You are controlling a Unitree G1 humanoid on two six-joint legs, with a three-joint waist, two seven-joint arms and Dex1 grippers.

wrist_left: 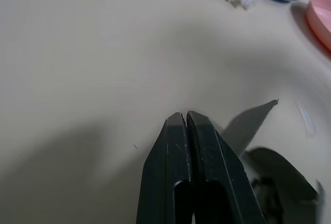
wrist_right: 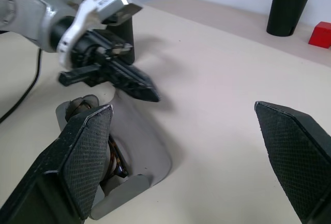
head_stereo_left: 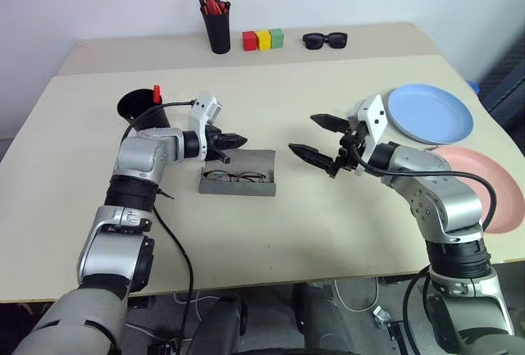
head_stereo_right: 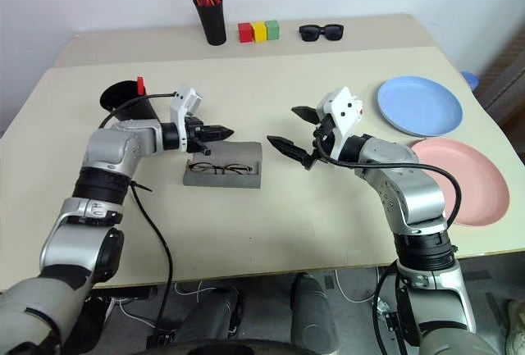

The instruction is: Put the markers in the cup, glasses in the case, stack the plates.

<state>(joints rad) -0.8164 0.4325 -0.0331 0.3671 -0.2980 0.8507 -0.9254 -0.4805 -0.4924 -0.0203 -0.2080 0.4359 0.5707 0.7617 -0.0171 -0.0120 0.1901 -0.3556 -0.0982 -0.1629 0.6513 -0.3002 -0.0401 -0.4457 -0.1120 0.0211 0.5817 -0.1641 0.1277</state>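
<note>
Glasses (head_stereo_left: pixel 235 177) lie inside the open grey case (head_stereo_left: pixel 238 184) on the counter (head_stereo_left: pixel 279 232), lid not yet shut. The left gripper (head_stereo_left: pixel 238 139), jaws closed and empty, hovers over the raised lid, likely to push it down; the right gripper (head_stereo_left: pixel 318 135) waits beside the case, jaws wide open and empty.

Pen holder (head_stereo_left: pixel 218 29), coloured blocks (head_stereo_left: pixel 262 39), sunglasses (head_stereo_left: pixel 325 40) line the table's (head_stereo_left: pixel 312 232) rear.

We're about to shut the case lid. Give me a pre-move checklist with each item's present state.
1. Glasses lying inside the case: ok.
2. Case lid open, standing behind the glasses: ok.
3. Left pincer shut and empty, at the lid's upper edge: ok.
4. Right pincer open, apart from the case: ok.
5. Temples fully clear of the rim: cannot tell.
6. Plates stacked: not ok, side by side.
</note>
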